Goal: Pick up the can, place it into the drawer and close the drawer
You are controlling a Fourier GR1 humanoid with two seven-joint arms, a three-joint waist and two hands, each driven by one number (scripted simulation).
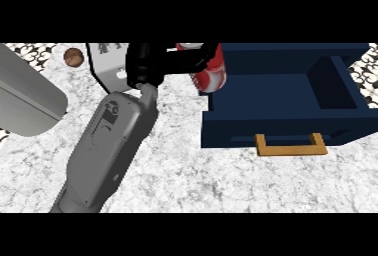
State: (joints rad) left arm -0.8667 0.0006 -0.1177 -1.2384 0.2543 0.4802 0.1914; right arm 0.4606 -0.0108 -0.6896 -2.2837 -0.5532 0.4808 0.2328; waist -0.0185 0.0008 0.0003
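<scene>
Head view is given steeply down onto a speckled white counter (221, 185), where one grey forearm (111, 145) is seen rising from the lower edge to a black hand (159, 62) near the top. Which hand this is cannot be settled with certainty; since the arm comes in from the lower left, it is taken as the left hand, and no other hand is shown. Its fingers are curled round a red can (212, 70), which is held above the counter at the left wall of an open dark blue drawer (284, 95). The can's long axis is seen running from upper left to lower right in the frame, slightly tilted from upright, with the pale top rim toward the upper edge and the base toward the drawer's near left corner. The can is judged to be carried but not yet inside the drawer. For the step to be done well, the can should be moved further right until it is fully over the drawer's inner floor, the left wall being cleared, and only then lowered and released. The wooden handle (291, 145) at the drawer's front is left free for the closing push afterwards. A small brown object (72, 56) and a grey slab (26, 102) lie well apart at the left.
</scene>
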